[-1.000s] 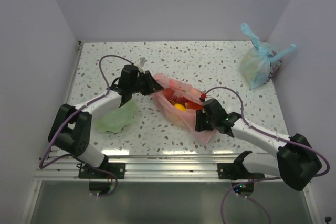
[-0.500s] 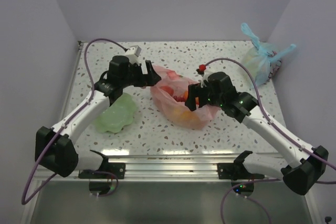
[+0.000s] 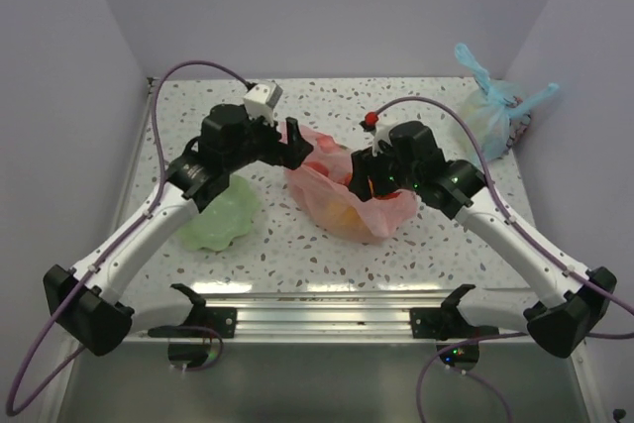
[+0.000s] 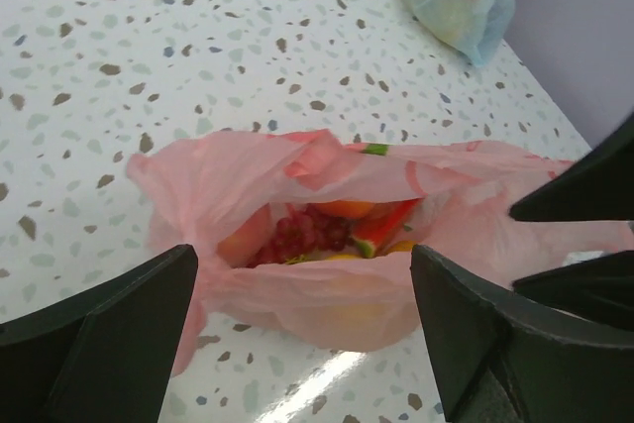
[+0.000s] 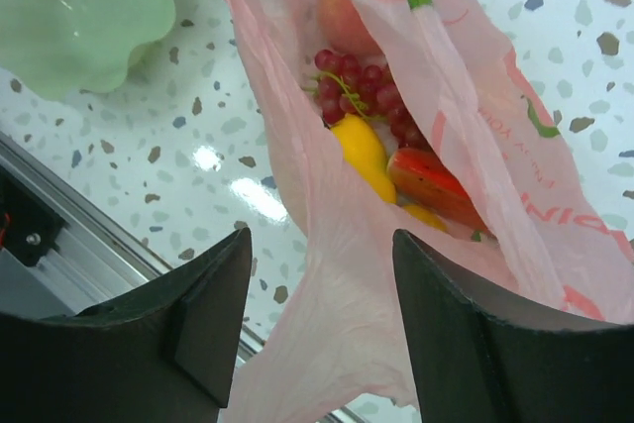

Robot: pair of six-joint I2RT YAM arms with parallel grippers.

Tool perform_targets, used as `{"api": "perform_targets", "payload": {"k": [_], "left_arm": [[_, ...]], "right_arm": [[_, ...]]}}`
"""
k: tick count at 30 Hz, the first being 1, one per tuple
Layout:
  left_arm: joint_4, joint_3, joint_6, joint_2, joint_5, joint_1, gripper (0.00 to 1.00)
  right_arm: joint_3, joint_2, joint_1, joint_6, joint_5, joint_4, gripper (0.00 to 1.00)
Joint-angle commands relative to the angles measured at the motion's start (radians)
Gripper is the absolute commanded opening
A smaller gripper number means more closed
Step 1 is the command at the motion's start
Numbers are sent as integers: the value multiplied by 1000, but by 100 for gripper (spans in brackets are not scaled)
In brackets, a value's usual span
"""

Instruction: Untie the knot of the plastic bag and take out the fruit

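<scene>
Both arms lifted and swung inward since a second ago, left gripper [image 3: 293, 149] now at the plastic bag's [image 3: 342, 210] 10 o'clock edge, right gripper [image 3: 365, 183] near its 2 o'clock, both finger pairs spread wide, gripping nothing; bag mid-table, mouth gaping, fruit [image 5: 381, 160] inside, green bowl [image 3: 220, 215] at its 9 o'clock.

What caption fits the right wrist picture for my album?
Open pink bag with grapes, a yellow fruit and a watermelon slice inside.
</scene>
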Motion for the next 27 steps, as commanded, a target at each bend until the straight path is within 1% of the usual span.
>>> {"api": "perform_targets", "payload": {"k": [1,2,6,9,11,13,16,19,20,21,23,27], "left_arm": [[48,56,-2,51,-27,-101,93],[60,56,-22,68,-25,-130,92],[153,24,-61,142,-43,-187,87],[201,10,-58,211,-68,-218,85],[213,4,-51,269,-70,-232,84],[229,-2,-44,316,-82,-246,84],[250,-40,-42,361,-88,-276,82],[233,-86,-42,364,-91,-293,81],[238,-129,-44,357,-97,-295,80],[245,-154,-47,338,-97,-295,76],[258,-216,-53,320,-96,-296,73],[272,-275,-48,286,-83,-305,73]], "right_arm": [[-86,18,5,-15,-7,40,61],[-130,15,5,4,-2,54,59],[-212,-5,5,44,36,116,51],[-278,-9,5,74,12,154,49],[-325,-21,6,97,-34,183,48],[-342,-47,5,110,-45,191,47],[-333,-83,5,110,-2,164,47],[-273,-97,3,73,54,108,47],[-240,-97,3,55,93,99,48],[-226,-95,3,45,110,85,50],[-198,-75,3,13,160,85,53],[-173,-2,3,-14,226,99,56]]}}
